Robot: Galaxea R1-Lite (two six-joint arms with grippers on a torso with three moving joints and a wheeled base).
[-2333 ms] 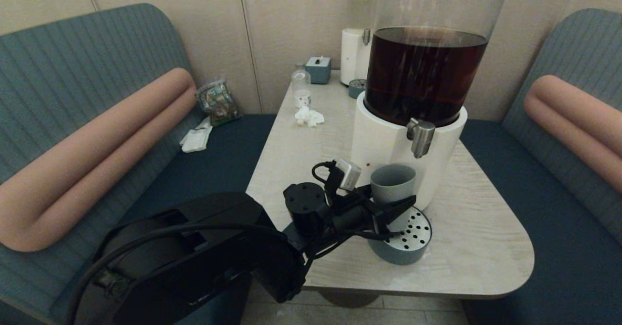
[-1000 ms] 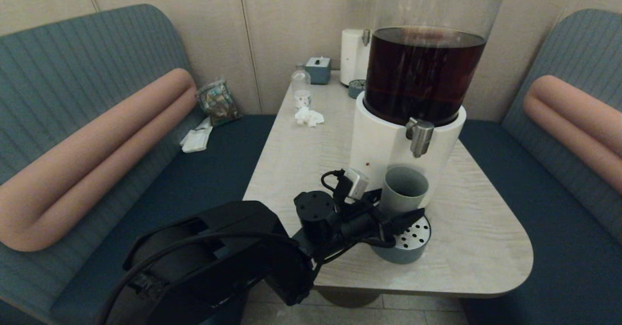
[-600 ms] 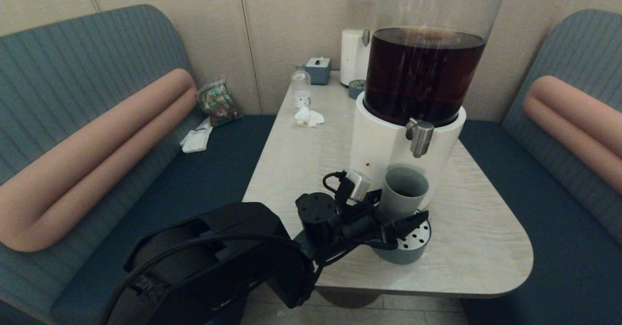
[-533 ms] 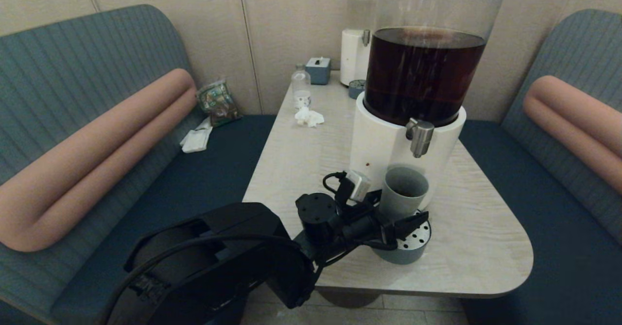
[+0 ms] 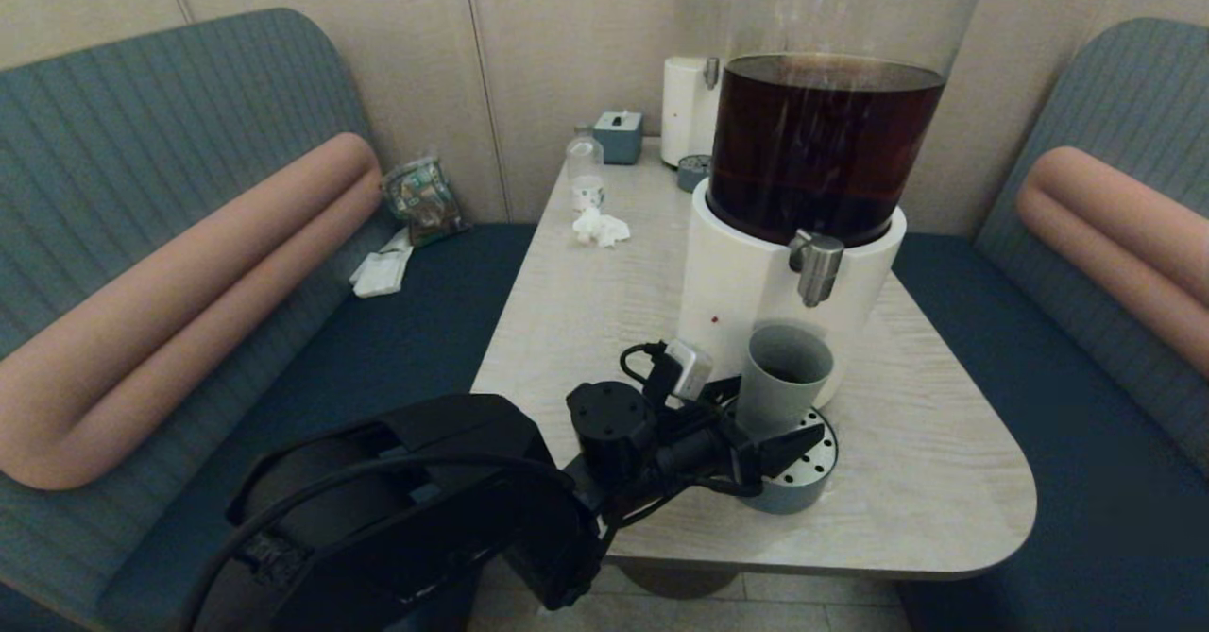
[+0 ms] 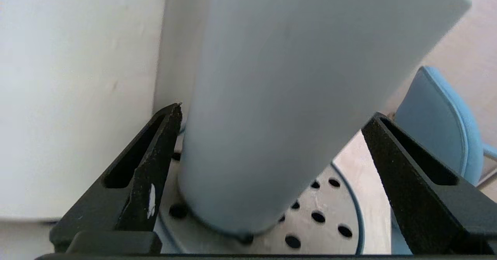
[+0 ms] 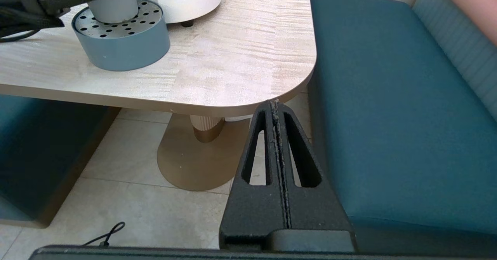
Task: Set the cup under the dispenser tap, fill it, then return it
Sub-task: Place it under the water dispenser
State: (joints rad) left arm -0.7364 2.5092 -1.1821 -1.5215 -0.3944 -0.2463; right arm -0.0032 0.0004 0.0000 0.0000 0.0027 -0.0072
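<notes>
The cup [image 5: 783,379] — a plain matte grey-blue tumbler, tapered and handleless — stands upright on the drip tray [image 5: 803,490], a round blue-grey drum with a perforated steel top. It sits at the tray's 12 o'clock side, close against the dispenser's smooth white base [image 5: 746,297], with the rim below the dispenser tap [image 5: 816,264], a short brushed-steel spout jutting from the base's upper edge. Only shadow shows at the bottom of the cup. Above, the clear cylindrical tank [image 5: 831,131] holds dark brown liquid under a white lid.

The left gripper [image 5: 756,429] reaches in from 8 o'clock of the cup, low at tray level. In the left wrist view its two black wedge-shaped fingers [image 6: 143,174] stand spread on either side of the cup's lower wall [image 6: 287,96], with a visible gap on each side — jaws apart, not clamping.

The right gripper [image 7: 276,108] hangs off the table's rounded corner, above the tiled floor beside the teal bench seat [image 7: 388,96], its ribbed black fingers pressed together on nothing.

The tabletop [image 5: 586,311] is pale wood-grain laminate; at its far end lie a crumpled white tissue [image 5: 601,227] and a small clear plastic bottle [image 5: 585,171].
</notes>
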